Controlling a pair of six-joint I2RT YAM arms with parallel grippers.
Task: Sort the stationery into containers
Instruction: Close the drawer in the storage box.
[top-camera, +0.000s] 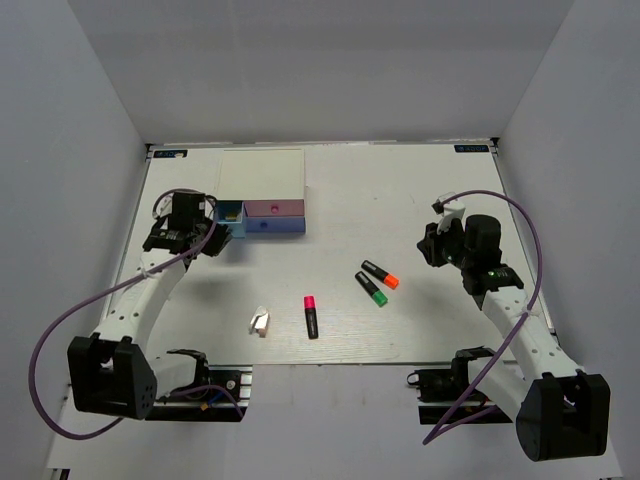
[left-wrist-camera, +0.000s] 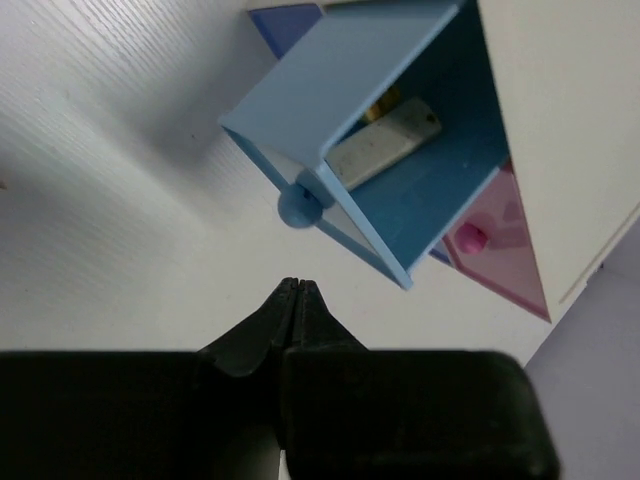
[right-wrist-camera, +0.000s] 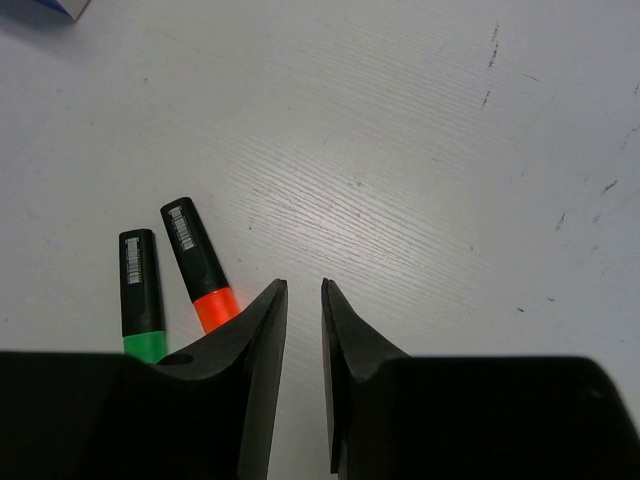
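Firstly, left jaws: pressed together with nothing pinched; the left gripper (left-wrist-camera: 297, 289) hangs just short of the knob (left-wrist-camera: 296, 206), apart from it.
Right jaws: spread a little, leaving a narrow empty gap; the right gripper (right-wrist-camera: 304, 290) hovers over bare table (right-wrist-camera: 450, 180), about a pen's length from the orange highlighter (right-wrist-camera: 197, 266).
Light blue drawer (left-wrist-camera: 400, 190): pulled out of the white-topped box (top-camera: 262, 172); a pale oblong piece (left-wrist-camera: 385, 148) lies inside, with something yellowish behind it, too hidden to name.
Pink drawer (left-wrist-camera: 500, 262) and dark blue drawer (top-camera: 272, 227): shut, as far as the views show.
Orange highlighter and green highlighter (right-wrist-camera: 140, 292): side by side and nearly parallel, long axes diagonal across the table, caps toward the right arm.
Pink-red highlighter (top-camera: 311, 316): alone mid-table, long axis running roughly near to far, cap toward the far edge.
White clip-like piece (top-camera: 260, 321): near its left, apart from it.
Risk, left: shut fingertips this near the knob could bump it, skewing the box or sliding the drawer in before the sorting is done.
Risk, right: the gap looks too narrow to straddle a barrel; coming down as it is, the fingers would likely land on bare table, clear of the highlighters.
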